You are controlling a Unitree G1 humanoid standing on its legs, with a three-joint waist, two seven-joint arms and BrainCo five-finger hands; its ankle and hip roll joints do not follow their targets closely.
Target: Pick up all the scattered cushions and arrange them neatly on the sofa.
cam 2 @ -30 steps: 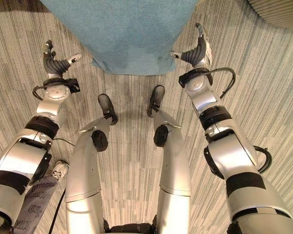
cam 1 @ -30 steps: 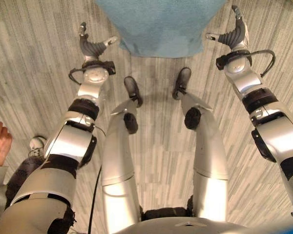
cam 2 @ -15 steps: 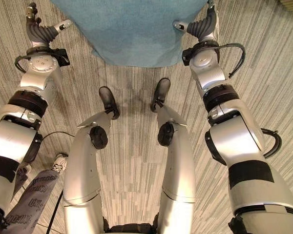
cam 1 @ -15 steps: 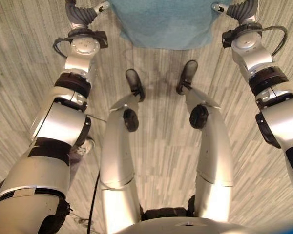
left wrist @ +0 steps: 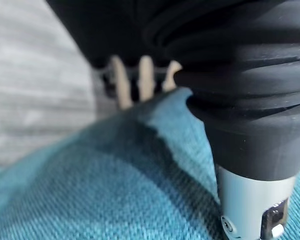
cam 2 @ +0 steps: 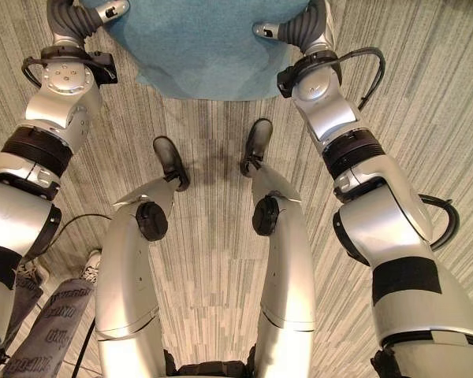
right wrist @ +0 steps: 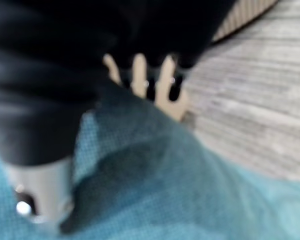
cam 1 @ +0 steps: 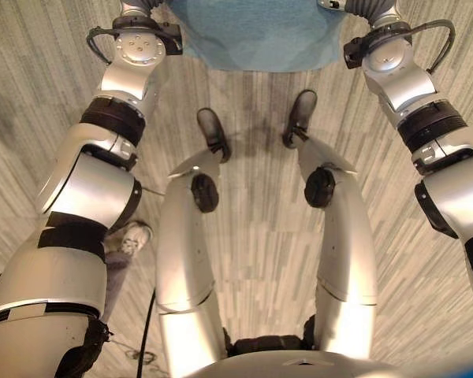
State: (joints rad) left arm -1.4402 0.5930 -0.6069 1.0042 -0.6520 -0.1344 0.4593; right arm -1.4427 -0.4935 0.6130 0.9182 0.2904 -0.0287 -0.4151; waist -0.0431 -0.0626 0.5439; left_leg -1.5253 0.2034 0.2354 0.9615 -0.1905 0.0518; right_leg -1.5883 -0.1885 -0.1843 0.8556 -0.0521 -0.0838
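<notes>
Grey striped floor (cam 2: 213,260); teal cushion (cam 2: 201,47) apparently lying on it.

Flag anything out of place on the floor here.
The teal cushion lies on the striped floor rather than on a sofa. The left hand and right hand flank its two sides. Nothing looks spilled or damaged.

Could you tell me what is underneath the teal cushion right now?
The teal cushion lies on the striped grey floor, which shows at its near edge and to either side. The left hand and right hand flank its sides; their fingers, and whatever lies beneath it, are hidden.
</notes>
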